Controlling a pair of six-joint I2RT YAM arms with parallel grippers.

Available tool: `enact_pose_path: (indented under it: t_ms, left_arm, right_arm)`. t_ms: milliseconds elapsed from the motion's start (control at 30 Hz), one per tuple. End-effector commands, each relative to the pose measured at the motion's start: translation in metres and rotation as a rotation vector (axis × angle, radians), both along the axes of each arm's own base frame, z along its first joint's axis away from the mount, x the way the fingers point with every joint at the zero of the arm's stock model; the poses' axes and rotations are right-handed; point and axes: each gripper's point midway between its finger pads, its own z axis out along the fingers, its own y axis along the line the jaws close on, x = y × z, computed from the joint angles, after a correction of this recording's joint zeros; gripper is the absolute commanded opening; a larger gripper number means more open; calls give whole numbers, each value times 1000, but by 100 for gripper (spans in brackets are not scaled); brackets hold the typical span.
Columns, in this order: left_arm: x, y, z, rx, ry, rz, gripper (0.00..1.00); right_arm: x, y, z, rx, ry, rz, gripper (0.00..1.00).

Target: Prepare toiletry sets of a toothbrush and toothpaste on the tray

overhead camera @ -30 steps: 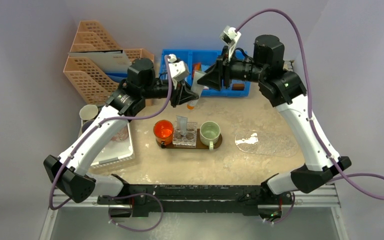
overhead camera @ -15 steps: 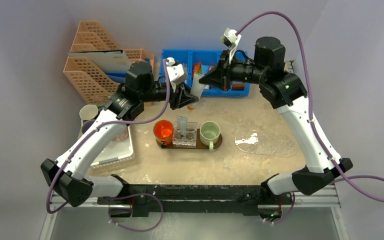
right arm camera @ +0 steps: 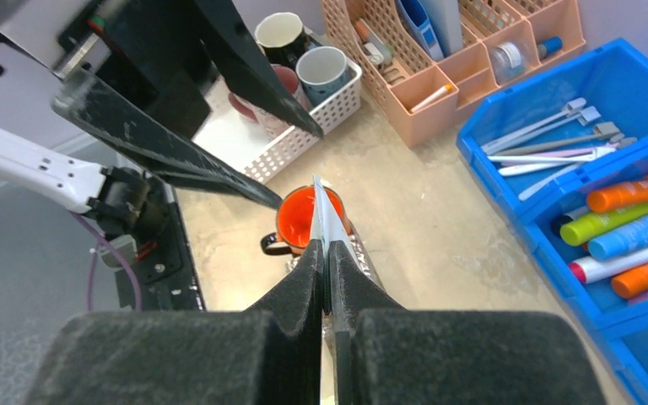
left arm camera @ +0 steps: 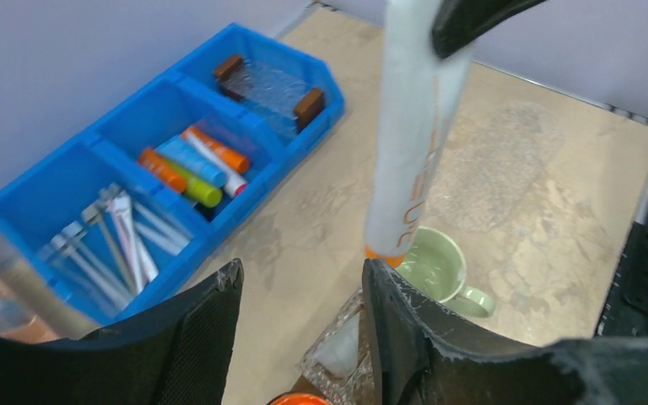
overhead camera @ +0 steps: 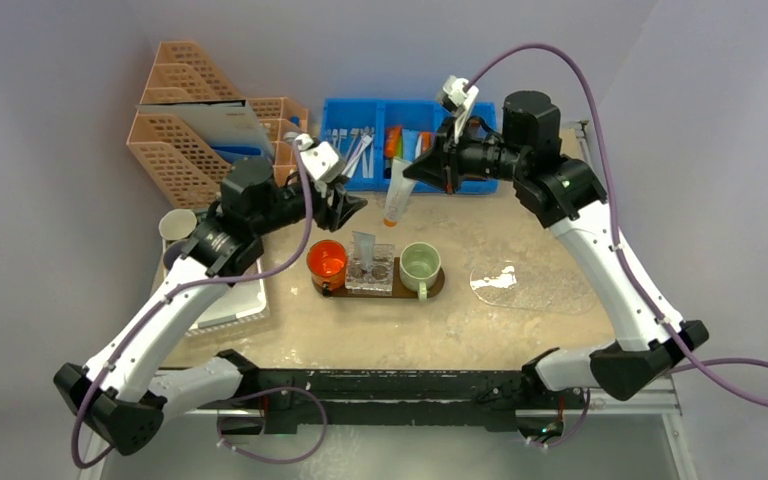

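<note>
A pale white-grey toothpaste tube (overhead camera: 397,195) with an orange cap hangs cap-down in the air, between the blue bin and the tray. My right gripper (overhead camera: 409,171) is shut on its flat top end; in the right wrist view the tube (right arm camera: 321,211) shows edge-on between the closed fingers (right arm camera: 304,270). My left gripper (overhead camera: 356,206) stands open just left of the tube (left arm camera: 409,152), holding nothing. The dark brown tray (overhead camera: 405,293) carries an orange cup (overhead camera: 327,260), a clear glass holder (overhead camera: 372,275) with another pale tube (overhead camera: 364,245) standing in it, and a green cup (overhead camera: 419,263). White toothbrushes (left arm camera: 110,245) lie in the bin.
The blue bin (overhead camera: 415,108) at the back also holds orange, green and blue tubes (left arm camera: 190,164). Peach file racks (overhead camera: 195,130) stand at the back left. A white basket (overhead camera: 245,305) with mugs sits at the left. A clear plate (overhead camera: 530,285) lies right of the tray.
My left gripper has opened, let go of the tube and drawn back to the left. My right gripper has shut on the tube's top end and now holds it alone.
</note>
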Motion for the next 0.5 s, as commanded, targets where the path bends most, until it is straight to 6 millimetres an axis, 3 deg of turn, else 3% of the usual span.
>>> enact_pose_path:
  t_ms: [0, 100, 233, 467]
  left_arm:
    - [12, 37, 13, -61, -68, 218, 55]
    - [11, 58, 9, -69, -88, 316, 63]
    - [10, 81, -3, -58, -70, 431, 66]
    - [10, 120, -40, -79, -7, 655, 72]
  right_arm:
    - [5, -3, 5, 5, -107, -11, 0]
    - [8, 0, -8, 11, -137, -3, 0]
    - [10, 2, -23, 16, -152, 6, 0]
    - [12, 9, -59, -44, -151, -4, 0]
